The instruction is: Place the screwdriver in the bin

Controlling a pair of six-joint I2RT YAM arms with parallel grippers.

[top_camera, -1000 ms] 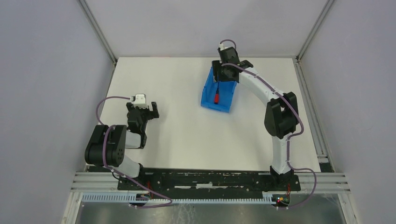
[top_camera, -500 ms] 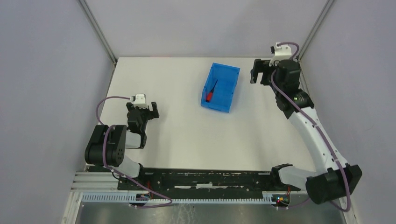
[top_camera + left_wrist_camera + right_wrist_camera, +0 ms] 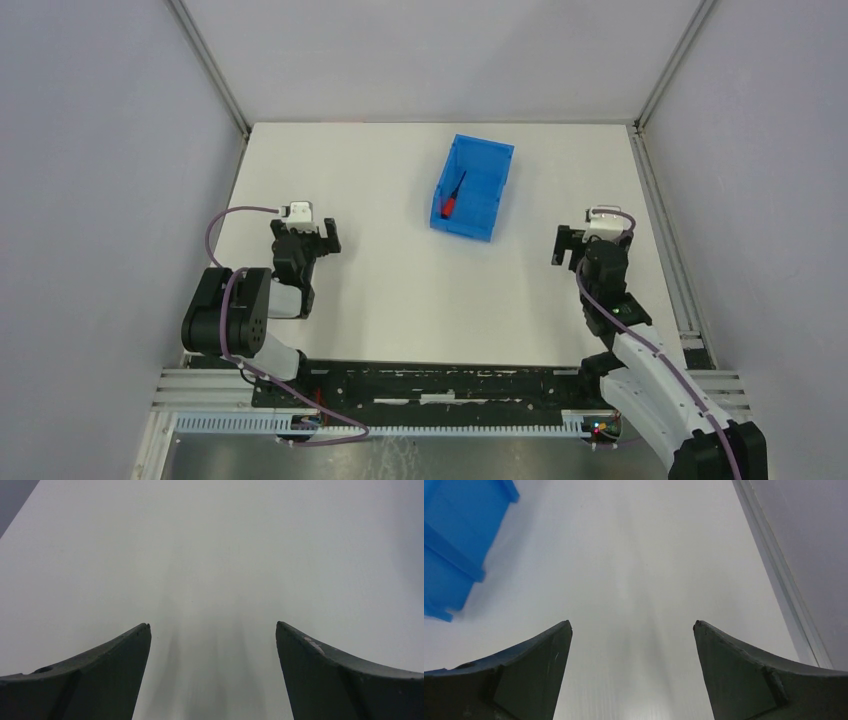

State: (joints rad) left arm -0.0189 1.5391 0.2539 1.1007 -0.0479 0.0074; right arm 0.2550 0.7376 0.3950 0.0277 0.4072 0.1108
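Your right pincer [image 3: 595,242] has let go and pulled back to the near side of the table [image 3: 400,290], jaws wide and empty, well apart from the bin [image 3: 488,195], where the screwdriver [image 3: 452,198] now lies inside, so the job looks done.

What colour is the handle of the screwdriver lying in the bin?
Red, on the screwdriver inside the blue bin; the top external view shows it best.
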